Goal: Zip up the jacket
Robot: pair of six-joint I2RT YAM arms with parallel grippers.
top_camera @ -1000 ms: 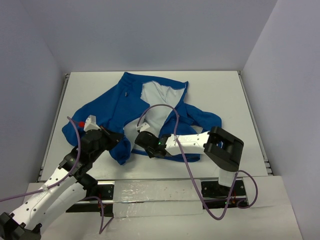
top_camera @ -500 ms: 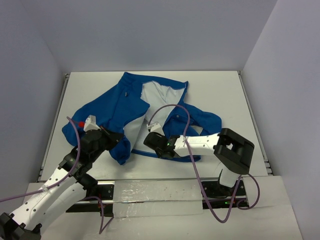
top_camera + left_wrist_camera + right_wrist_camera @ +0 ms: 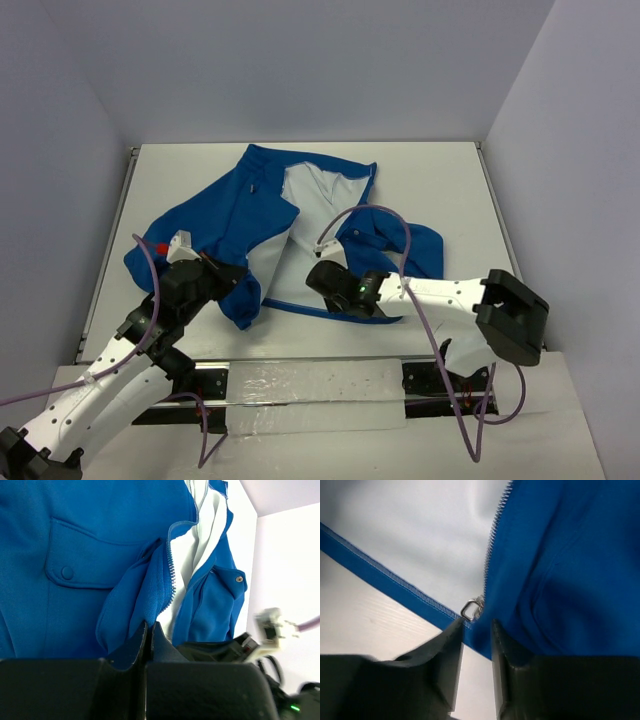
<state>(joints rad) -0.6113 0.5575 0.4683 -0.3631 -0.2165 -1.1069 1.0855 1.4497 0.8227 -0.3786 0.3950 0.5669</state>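
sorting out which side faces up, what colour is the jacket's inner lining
White lining, inside the blue jacket; shows best in the top external view.

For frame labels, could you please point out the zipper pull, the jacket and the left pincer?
zipper pull (image 3: 469, 609): right wrist view, its metal loop.
jacket (image 3: 228, 212): top external view, blue front panel.
left pincer (image 3: 148, 626): left wrist view, between its fingertips.

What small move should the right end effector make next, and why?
Probably ease the right end effector forward slightly and close on the zipper pull. Its jaws stand apart, and the pull lies just beyond them, at the hem of the jacket. The left end effector pinches the other front panel.
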